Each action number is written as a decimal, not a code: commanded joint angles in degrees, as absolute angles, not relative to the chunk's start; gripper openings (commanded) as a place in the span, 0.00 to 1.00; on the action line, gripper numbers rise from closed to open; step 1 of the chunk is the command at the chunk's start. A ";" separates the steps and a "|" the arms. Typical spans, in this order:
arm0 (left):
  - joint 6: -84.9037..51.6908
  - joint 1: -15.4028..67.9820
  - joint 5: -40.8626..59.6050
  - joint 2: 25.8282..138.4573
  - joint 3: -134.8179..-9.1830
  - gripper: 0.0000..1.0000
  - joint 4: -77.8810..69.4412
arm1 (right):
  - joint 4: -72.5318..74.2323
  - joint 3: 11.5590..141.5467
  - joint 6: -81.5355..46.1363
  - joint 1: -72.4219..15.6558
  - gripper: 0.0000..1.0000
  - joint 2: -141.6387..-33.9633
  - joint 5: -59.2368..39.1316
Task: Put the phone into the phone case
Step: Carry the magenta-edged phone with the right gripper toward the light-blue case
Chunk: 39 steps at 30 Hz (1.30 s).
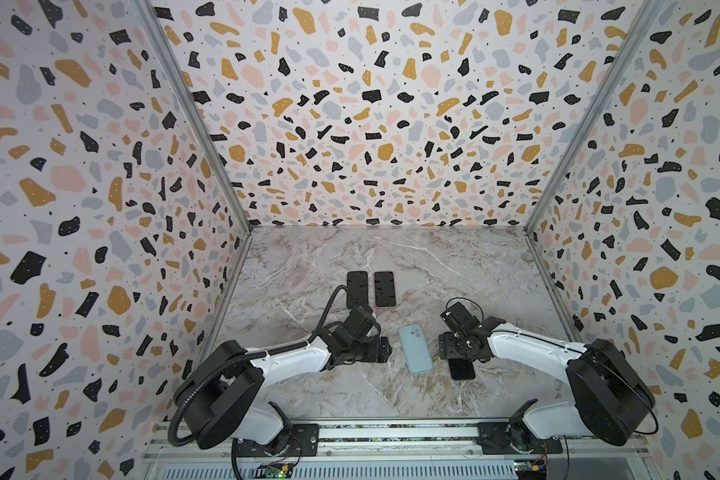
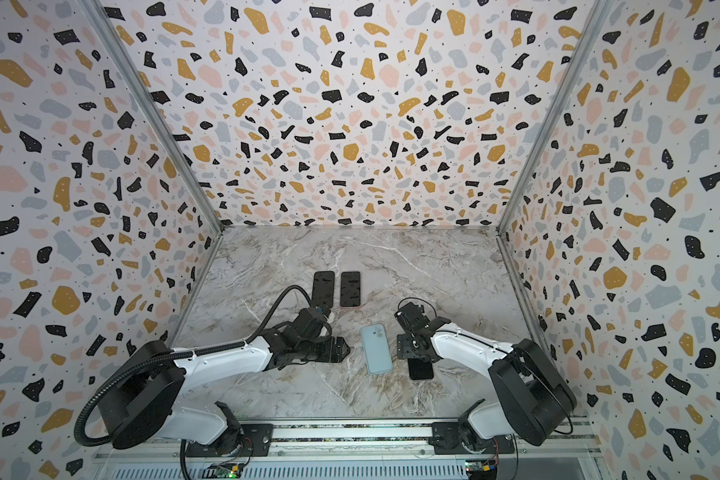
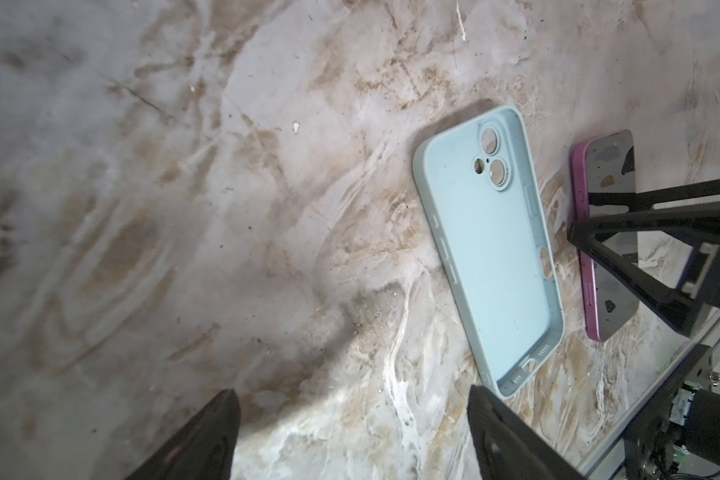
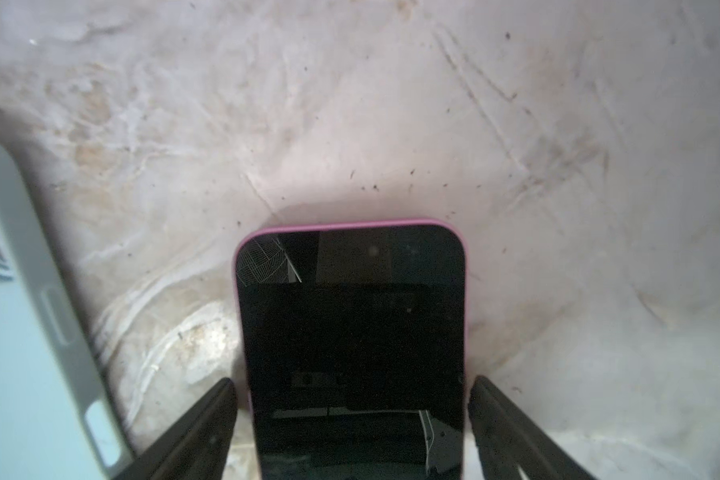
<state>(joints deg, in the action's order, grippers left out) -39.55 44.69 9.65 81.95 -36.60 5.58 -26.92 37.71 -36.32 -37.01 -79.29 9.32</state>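
R gripper (image 4: 352, 384) spread wide astride the pink phone (image 4: 350, 311) flat on the counter (image 3: 184, 208), not clamping; L gripper (image 3: 352, 395) also spread, empty, beside blue case (image 3: 489, 249).

Pale blue phone case (image 1: 415, 349), pink-edged phone (image 4: 352, 332) with glossy black screen, grey-white marble table (image 1: 433, 266) veined in tan, white walls (image 1: 371, 104) in terrazzo pattern of black, ochre, pink and grey flecks, white arms (image 1: 292, 357) with black joints
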 commanded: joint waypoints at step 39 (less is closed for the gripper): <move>-39.01 44.45 13.47 80.98 -39.31 0.86 4.92 | -31.15 28.04 -46.41 -44.03 0.72 -68.60 8.94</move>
